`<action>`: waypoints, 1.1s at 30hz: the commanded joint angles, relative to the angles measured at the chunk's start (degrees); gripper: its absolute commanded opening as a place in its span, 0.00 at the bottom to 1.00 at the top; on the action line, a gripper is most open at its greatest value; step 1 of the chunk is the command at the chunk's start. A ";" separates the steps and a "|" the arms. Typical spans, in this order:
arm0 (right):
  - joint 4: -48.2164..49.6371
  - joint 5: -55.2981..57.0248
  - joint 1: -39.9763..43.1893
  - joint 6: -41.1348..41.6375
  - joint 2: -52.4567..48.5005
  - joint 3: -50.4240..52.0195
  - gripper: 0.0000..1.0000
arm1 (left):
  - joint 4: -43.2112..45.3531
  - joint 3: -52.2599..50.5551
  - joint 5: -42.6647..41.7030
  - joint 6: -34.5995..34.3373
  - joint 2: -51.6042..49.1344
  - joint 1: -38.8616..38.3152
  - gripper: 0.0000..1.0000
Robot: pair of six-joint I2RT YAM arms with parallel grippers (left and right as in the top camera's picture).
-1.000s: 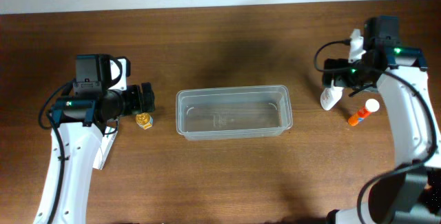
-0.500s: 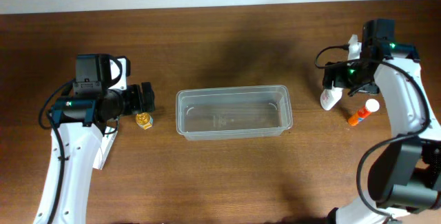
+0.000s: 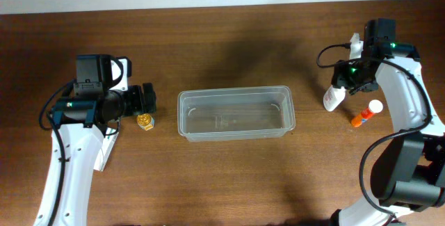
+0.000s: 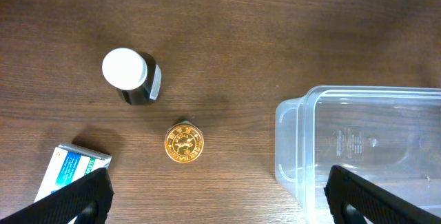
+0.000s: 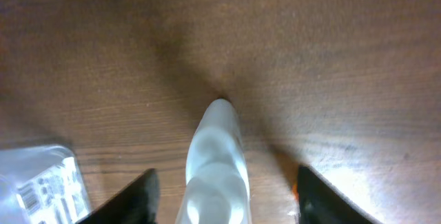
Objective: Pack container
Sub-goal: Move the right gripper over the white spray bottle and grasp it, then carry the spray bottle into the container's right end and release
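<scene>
The clear plastic container stands mid-table with nothing in it; its left end shows in the left wrist view as the container. My left gripper hovers to its left, open, above a gold round tin and a dark bottle with a white cap. My right gripper is open and straddles a white tube, with a gap on each side between its fingers and the tube. In the overhead view that white tube lies right of the container, below the right gripper.
An orange glue stick with a white cap lies just right of the tube. A blue and white box sits by the left finger. The clear plastic container lies left of the tube.
The right gripper's jaws have narrowed around the white tube, and its arm has shifted slightly. The left arm has not moved.
</scene>
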State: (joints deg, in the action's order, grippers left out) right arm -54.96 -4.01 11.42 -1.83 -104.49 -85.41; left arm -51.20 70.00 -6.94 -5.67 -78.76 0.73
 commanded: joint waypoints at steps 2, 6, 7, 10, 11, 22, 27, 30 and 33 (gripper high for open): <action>0.26 -0.28 -0.09 0.17 -0.79 -1.29 0.41 | 0.15 1.22 -0.79 -0.31 -0.04 -0.20 0.99; 0.26 -0.28 -0.09 0.17 -0.79 -1.29 0.37 | 0.15 1.22 -0.79 -0.31 -0.04 -0.20 0.99; 0.28 -0.28 -0.11 0.17 -0.79 -1.29 0.36 | 0.15 1.22 -0.79 -0.33 -0.04 -0.20 1.00; 0.33 -0.28 -0.11 0.17 -0.79 -1.29 0.27 | 0.15 1.22 -0.79 -0.33 -0.04 -0.20 0.99; 0.33 -0.28 -0.13 0.17 -0.79 -1.29 0.26 | 0.15 1.22 -0.79 -0.33 -0.04 -0.20 0.99; -0.87 -1.05 -0.66 0.15 -0.15 -2.97 0.17 | 0.17 1.22 -0.79 -0.33 -0.04 -0.17 0.99; -4.50 -1.79 -3.08 0.13 2.08 -7.82 0.17 | 0.17 1.22 -0.79 -0.33 -0.04 -0.17 0.99; -9.31 -1.84 -5.81 0.15 3.82 -12.41 0.17 | 0.17 1.22 -0.79 -0.31 -0.04 -0.17 0.99; -14.36 -1.84 -9.40 0.17 5.57 -16.74 0.16 | 0.17 1.22 -0.76 -0.33 -0.04 -0.20 0.99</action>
State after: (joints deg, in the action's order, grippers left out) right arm -67.20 -4.62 5.43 -1.74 -103.88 -97.27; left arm -51.20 70.02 -6.94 -5.65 -78.76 0.73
